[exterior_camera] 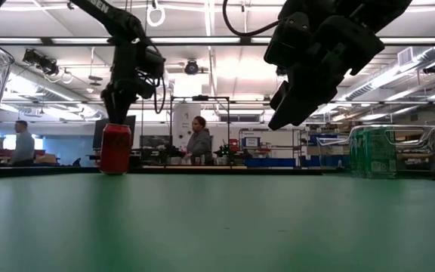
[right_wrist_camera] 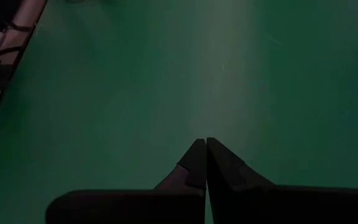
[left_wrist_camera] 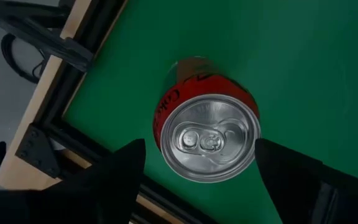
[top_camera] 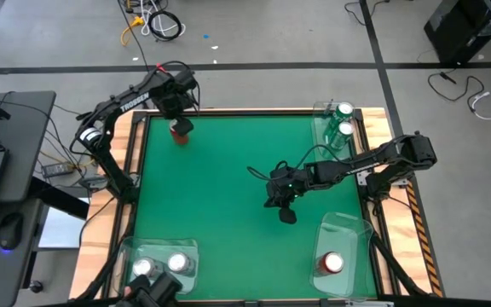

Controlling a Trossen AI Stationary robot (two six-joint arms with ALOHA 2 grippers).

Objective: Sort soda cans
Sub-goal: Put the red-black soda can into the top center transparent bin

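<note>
**Five cans binned, one red can left on the mat**

A green mat (top_camera: pixel 245 188) covers the table, seen from above, with clear bins at three of its corners. Places below are given from the loose red can (top_camera: pixel 180 131), which stands upright on the mat near the far left corner, outside any bin.

Directly above that can hangs the left gripper (left_wrist_camera: pixel 197 165). Its jaws are spread wide, one on each side of the can's silver top, with a visible gap on one side; nothing is held.

Across the mat, along the same far edge, a bin (top_camera: pixel 326 141) holds two green cans (top_camera: pixel 343 112). Diagonally opposite the red can, at the near right corner, a second bin (top_camera: pixel 348 228) holds one red can (top_camera: pixel 332 263). Straight toward the near edge, a third bin (top_camera: pixel 135 249) holds two silver cans (top_camera: pixel 177 263).

The right gripper (right_wrist_camera: pixel 205 163) waits over mid-mat, jaws pressed together and empty.

Judged from this layout, sorting is nearly done: only the loose red can probably has to join its match in the near right bin.
</note>
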